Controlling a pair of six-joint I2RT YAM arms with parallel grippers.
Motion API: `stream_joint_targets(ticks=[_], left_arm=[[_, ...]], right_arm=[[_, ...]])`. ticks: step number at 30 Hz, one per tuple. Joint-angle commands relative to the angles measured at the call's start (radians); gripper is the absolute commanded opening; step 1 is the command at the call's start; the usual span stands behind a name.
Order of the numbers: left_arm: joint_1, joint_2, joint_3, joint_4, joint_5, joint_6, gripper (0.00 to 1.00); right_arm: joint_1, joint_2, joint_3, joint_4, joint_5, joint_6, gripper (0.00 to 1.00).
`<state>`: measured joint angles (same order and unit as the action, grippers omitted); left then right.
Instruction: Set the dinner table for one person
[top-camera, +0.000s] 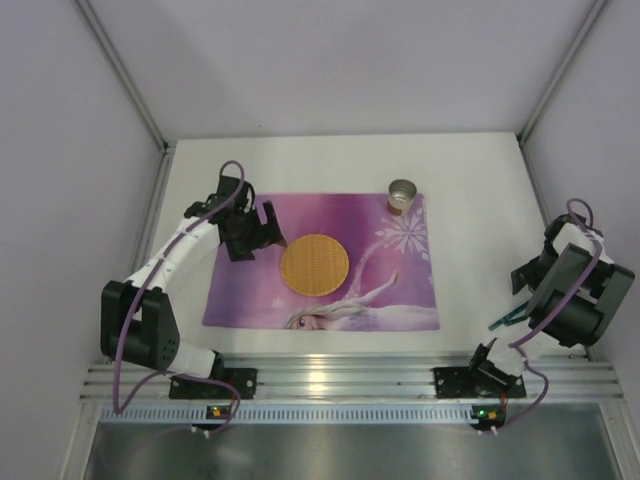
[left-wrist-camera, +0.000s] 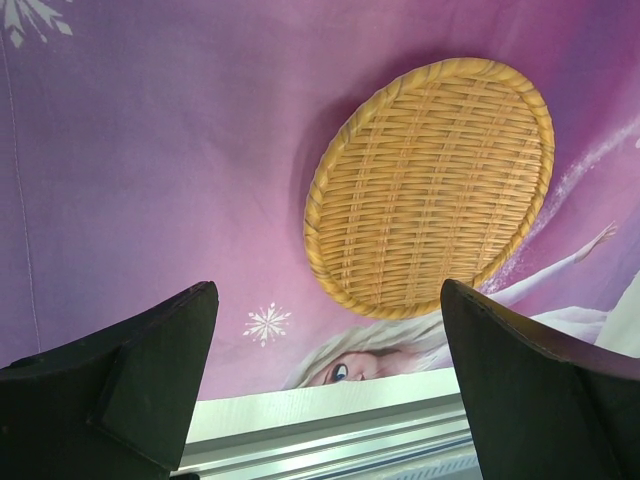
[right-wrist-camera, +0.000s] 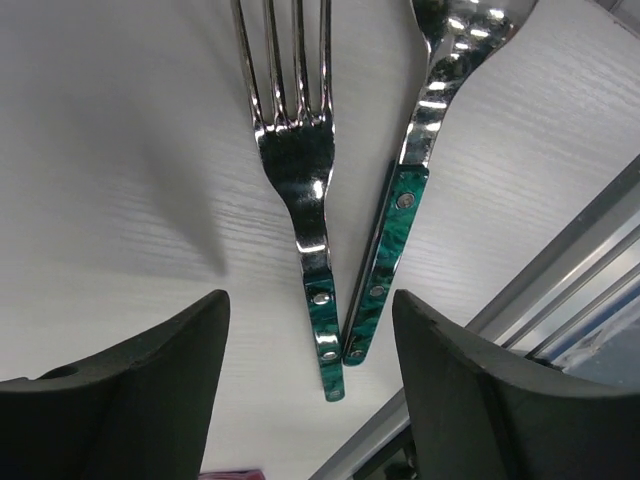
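1. Left gripper (top-camera: 270, 228): you have it spread wide with nothing between the fingers (left-wrist-camera: 140, 370). It hangs over the left part of the placemat (top-camera: 250, 290), just left of the plate (top-camera: 314, 263).
2. Right gripper (right-wrist-camera: 310, 300): your fingers (right-wrist-camera: 150, 380) stand apart, and two green handles lie in the gap between them. Neither finger touches a handle, so you are gripping nothing.
3. Your table (top-camera: 470, 200) is the white surface filling the middle of the top view, and everything else lies on it. It also fills the upper left of the right wrist view, and it shows as a pale strip along the bottom of the left wrist view.
4. You see the purple placemat lying flat in the centre of the table, long side running left to right.
5. The plate is round and woven. It sits on the mat slightly left of the mat's centre, and in the left wrist view it fills the upper right.
6. A metal cup (top-camera: 402, 193) stands upright at the mat's upper right corner.
7. In your right wrist view the fork (right-wrist-camera: 300, 170) lies flat on the table, tines toward the top edge.
8. A second utensil (right-wrist-camera: 430, 110) lies just right of the fork. Its head is cut off by the top edge, so you cannot tell what it is. The two handles draw close together at their lower ends.
9. In the top view your right arm is at the right edge of the table, well apart from the mat.
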<state>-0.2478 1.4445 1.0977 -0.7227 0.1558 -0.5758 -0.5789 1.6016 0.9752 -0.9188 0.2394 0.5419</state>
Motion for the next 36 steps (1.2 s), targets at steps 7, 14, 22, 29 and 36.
stream_joint_targets(ticks=[7,14,22,29,36], left_arm=[[-0.002,-0.052,0.013,-0.043,-0.030,-0.013,0.98],[-0.002,-0.082,-0.001,-0.073,-0.059,-0.038,0.98],[-0.005,-0.107,0.013,-0.089,-0.064,-0.053,0.99],[-0.128,-0.131,0.145,0.020,-0.004,-0.045,0.98],[-0.451,0.048,0.453,0.037,-0.063,-0.001,0.99]], right_arm=[[-0.012,0.099,0.027,0.110,-0.005,0.000,0.54],[-0.012,0.162,-0.018,0.173,-0.011,-0.002,0.10],[0.033,0.155,-0.024,0.193,-0.101,0.000,0.00],[0.338,-0.002,0.114,0.068,-0.195,0.070,0.00],[0.676,-0.089,0.324,-0.037,-0.275,0.208,0.00]])
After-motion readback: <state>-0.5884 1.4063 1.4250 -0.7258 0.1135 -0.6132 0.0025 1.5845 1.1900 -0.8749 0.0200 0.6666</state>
